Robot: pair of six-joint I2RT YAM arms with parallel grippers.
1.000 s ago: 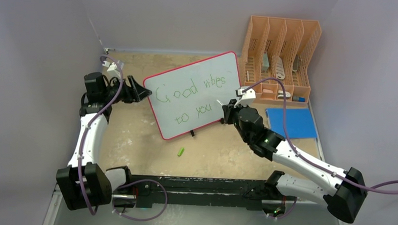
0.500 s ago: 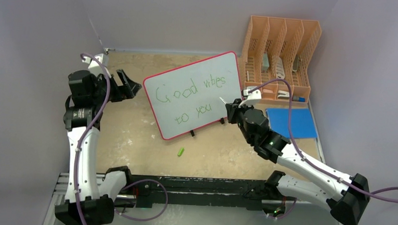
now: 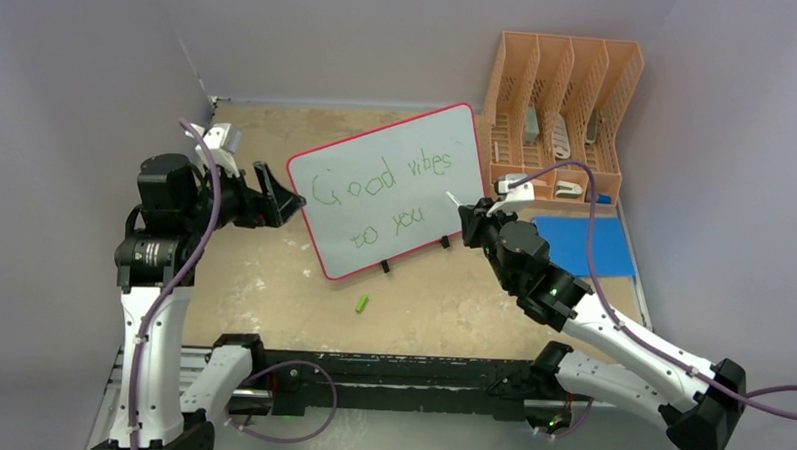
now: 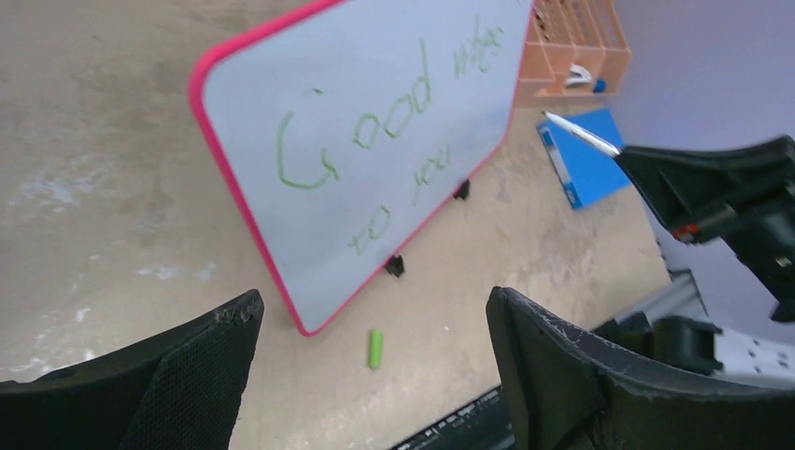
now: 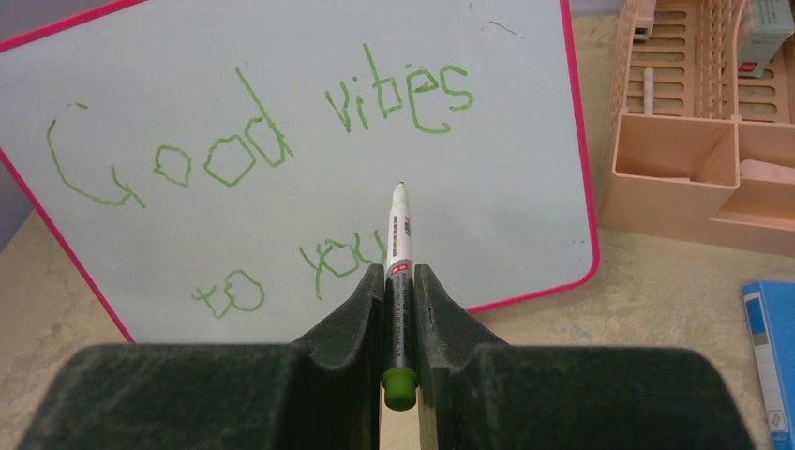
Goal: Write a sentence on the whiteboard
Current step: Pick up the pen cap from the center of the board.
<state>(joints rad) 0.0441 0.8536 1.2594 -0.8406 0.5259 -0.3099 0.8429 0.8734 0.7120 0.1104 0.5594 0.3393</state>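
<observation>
The whiteboard (image 3: 432,146) stands tilted at the middle of the table (image 3: 272,281), unmoved. The sentence (image 3: 371,184) reads "Good vibes to you". The right gripper (image 5: 398,281), clamped on the marker (image 5: 397,248), has drawn back slightly, its tip off the surface. The left gripper (image 3: 280,196), spread wide and empty, has come back near the board's left edge.

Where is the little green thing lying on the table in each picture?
Top external: the little green piece lies on the table, just in front of the whiteboard.
Left wrist: the piece is low in the middle, below the board's lower rim.
Right wrist: not in it.
Shared landmark: the whiteboard, seen in all three.
</observation>
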